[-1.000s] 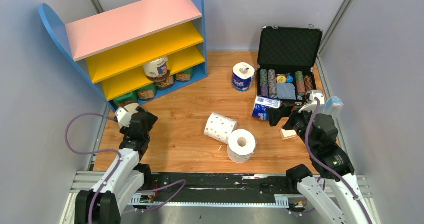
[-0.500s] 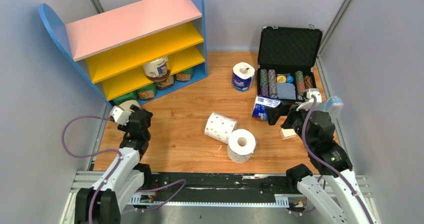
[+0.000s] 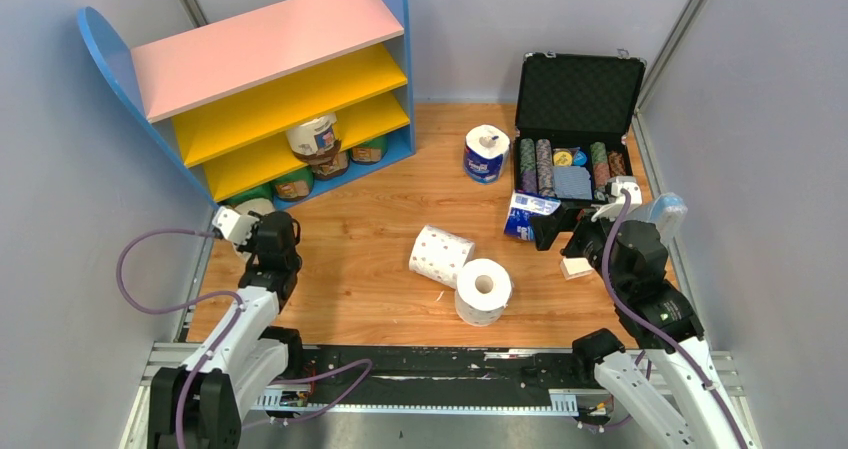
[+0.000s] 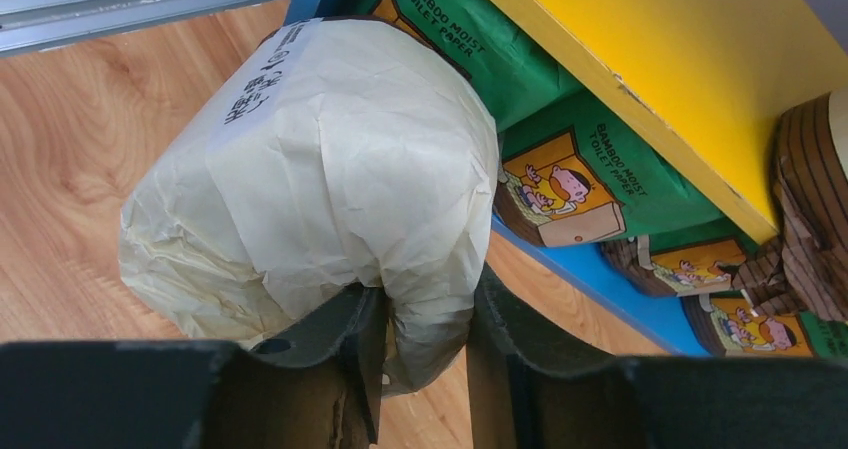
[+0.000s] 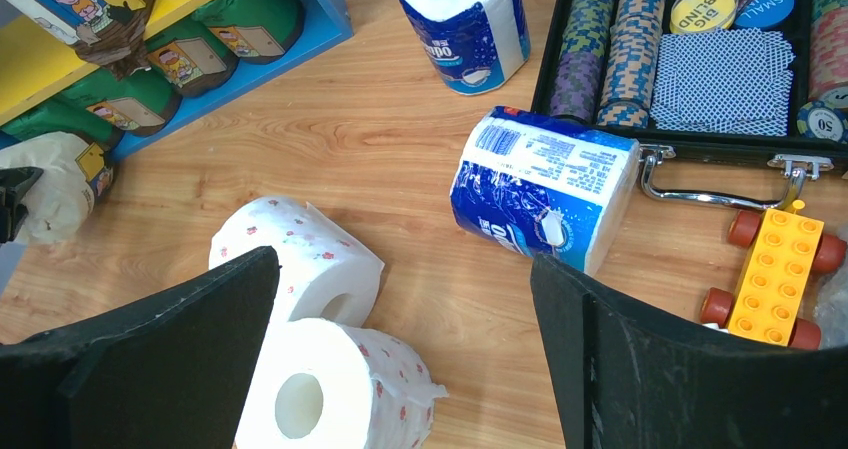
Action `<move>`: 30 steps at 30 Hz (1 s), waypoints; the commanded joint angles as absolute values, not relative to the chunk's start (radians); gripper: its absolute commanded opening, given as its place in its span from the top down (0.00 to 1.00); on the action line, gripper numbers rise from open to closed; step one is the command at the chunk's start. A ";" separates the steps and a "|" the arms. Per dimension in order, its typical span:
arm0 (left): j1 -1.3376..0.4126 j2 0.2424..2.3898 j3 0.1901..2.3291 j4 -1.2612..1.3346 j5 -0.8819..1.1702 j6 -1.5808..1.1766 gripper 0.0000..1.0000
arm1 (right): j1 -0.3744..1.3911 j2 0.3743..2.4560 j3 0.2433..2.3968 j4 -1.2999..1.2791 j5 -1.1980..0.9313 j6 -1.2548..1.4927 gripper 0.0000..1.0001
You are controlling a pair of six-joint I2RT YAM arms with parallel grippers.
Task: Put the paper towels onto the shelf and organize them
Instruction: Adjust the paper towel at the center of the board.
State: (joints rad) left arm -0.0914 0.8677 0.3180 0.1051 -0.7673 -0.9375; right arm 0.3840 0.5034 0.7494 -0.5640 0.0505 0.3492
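Note:
My left gripper (image 3: 262, 231) is shut on the wrap end of a cream-wrapped paper towel roll (image 4: 320, 169), held just above the floor at the shelf's (image 3: 270, 44) lower left front corner. Green-wrapped rolls (image 4: 590, 184) lie in the bottom tier under a yellow board (image 4: 650, 79). My right gripper (image 5: 405, 269) is open and empty above the wood, near a lying blue-white roll (image 5: 545, 186). Two bare white rolls (image 3: 441, 255) (image 3: 483, 291) lie mid-table. Another blue-white roll (image 3: 486, 153) stands upright further back.
An open black case (image 3: 578, 119) with poker chip stacks and cards sits at the back right. A yellow toy brick on wheels (image 5: 775, 274) lies beside its handle. Grey walls close in both sides.
My left gripper has moved left and back towards the shelf's lower corner with the cream roll in it. My right gripper has shifted slightly back and left.

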 commanded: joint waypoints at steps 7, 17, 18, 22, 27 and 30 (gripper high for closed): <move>-0.095 0.766 0.443 -0.150 -0.839 -0.966 0.96 | 0.385 0.504 0.752 -0.525 0.044 0.351 0.00; -0.096 0.832 0.696 -0.565 -0.501 -0.865 0.99 | 0.385 0.486 0.752 -0.525 0.045 0.353 0.00; -0.096 0.864 0.721 -0.597 -0.419 -0.841 0.99 | 0.385 0.485 0.752 -0.525 0.043 0.353 0.00; -0.108 0.948 0.833 -0.719 -0.208 -0.731 0.99 | 0.385 0.483 0.753 -0.525 0.043 0.353 0.00; -0.167 1.077 0.926 -0.802 0.018 -0.591 0.96 | 0.385 0.482 0.752 -0.525 0.045 0.353 0.00; -0.228 1.151 1.008 -0.843 0.047 -0.517 0.94 | 0.386 0.482 0.752 -0.525 0.046 0.354 0.00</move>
State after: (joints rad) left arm -0.1669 1.0851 0.8944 -0.7696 -0.1051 -0.6689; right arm 0.3840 0.4927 0.7494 -0.5640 0.0505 0.3492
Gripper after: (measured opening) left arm 0.060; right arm 0.998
